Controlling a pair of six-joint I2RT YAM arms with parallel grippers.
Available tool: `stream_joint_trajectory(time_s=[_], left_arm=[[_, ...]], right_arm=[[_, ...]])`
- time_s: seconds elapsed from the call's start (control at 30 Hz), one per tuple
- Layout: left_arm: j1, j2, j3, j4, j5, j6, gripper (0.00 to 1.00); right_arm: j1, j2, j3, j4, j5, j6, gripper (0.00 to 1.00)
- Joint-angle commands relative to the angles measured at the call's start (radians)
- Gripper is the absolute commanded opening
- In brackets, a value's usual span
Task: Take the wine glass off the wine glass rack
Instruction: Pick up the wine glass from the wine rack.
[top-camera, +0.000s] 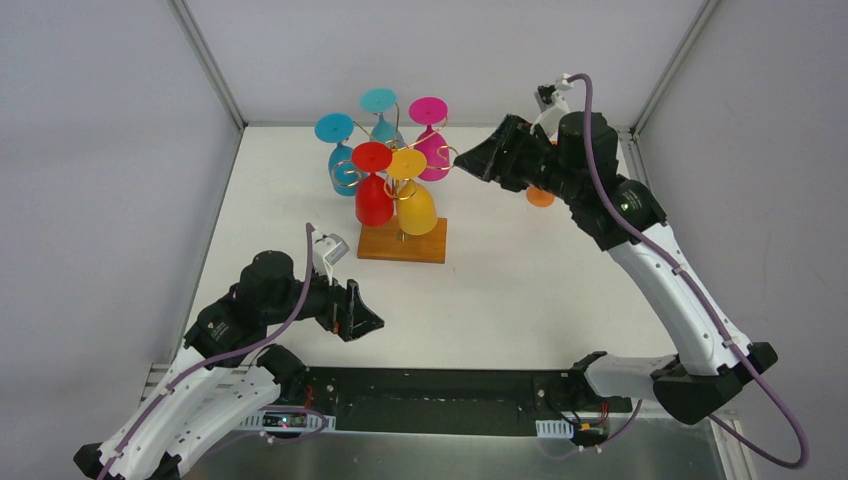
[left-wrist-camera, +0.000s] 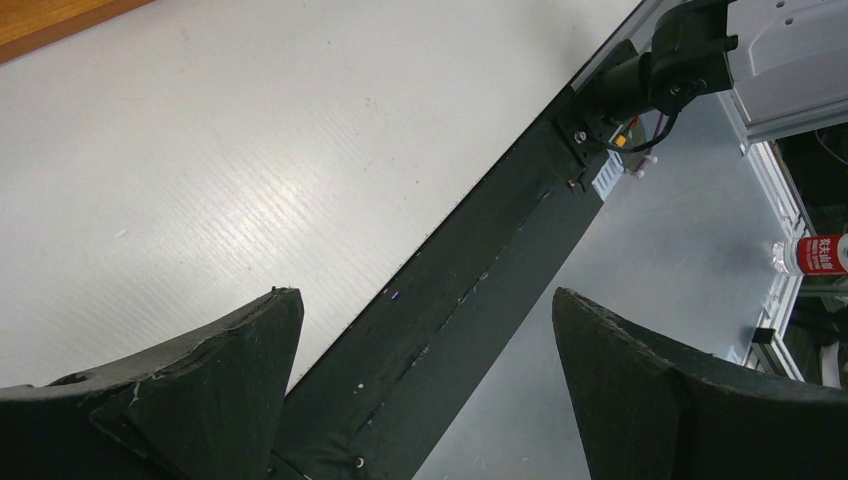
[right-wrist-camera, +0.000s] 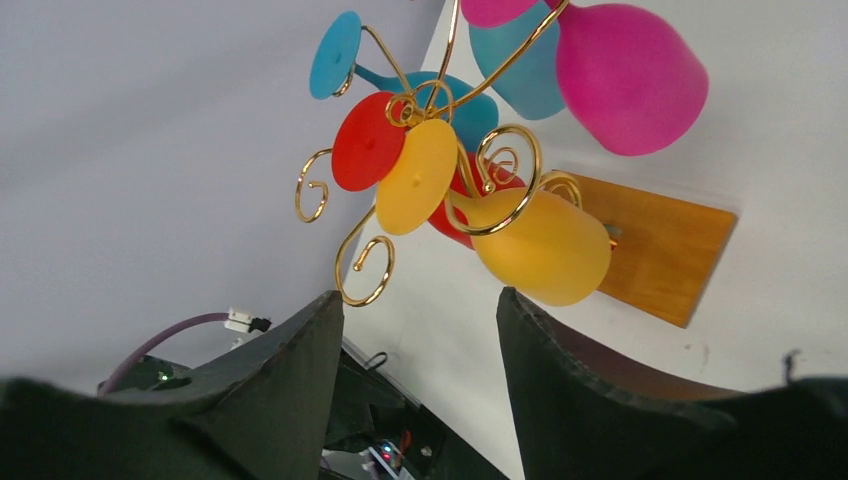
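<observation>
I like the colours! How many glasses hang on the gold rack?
5. On the rack: red glass and yellow glass in front, left blue glass, back blue glass, pink glass at the right. An orange glass under the right arm is off the rack, mostly hidden.

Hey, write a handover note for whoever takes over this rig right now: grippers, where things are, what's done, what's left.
Left gripper: open, empty, over the table near the front edge.
Right gripper: open, empty, facing the rack, touching nothing.
Rack: five glasses hang on it: red, yellow, pink, two blue.
Orange glass under the right arm: mostly hidden.
Done: orange glass off the rack and on the table.
Left: nothing more to take off the rack.
</observation>
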Motion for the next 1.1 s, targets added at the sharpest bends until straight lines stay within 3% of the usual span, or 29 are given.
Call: stream_joint_trajectory(time_s=[0.0,0.13,0.2,0.4,0.67,1.07], left_arm=[[-0.003,-0.013,0.031,0.01,-0.024,0.012,0.99],[-0.003,-0.017,0.03,0.009,-0.027,0.012,0.99],[-0.003,-0.021,0.031,0.007,-0.032,0.011,0.99],[-0.003,-0.031,0.03,0.005,-0.042,0.009,0.99],[-0.003,-0.032,0.029,0.003,-0.048,0.007,0.99],[-0.003,-0.035,0.031,0.002,-0.049,0.008,0.99]], right_arm=[[0.055,-0.078,-0.107,0.187,0.132,0.191,0.58],[0.098,-0.095,-0.206,0.286,0.132,0.191,0.58],[0.122,-0.099,-0.246,0.332,0.243,0.354,0.53],[0.191,-0.091,-0.348,0.517,0.365,0.487,0.48],[0.255,-0.047,-0.385,0.623,0.511,0.585,0.42],[0.299,0.01,-0.363,0.623,0.561,0.596,0.39]])
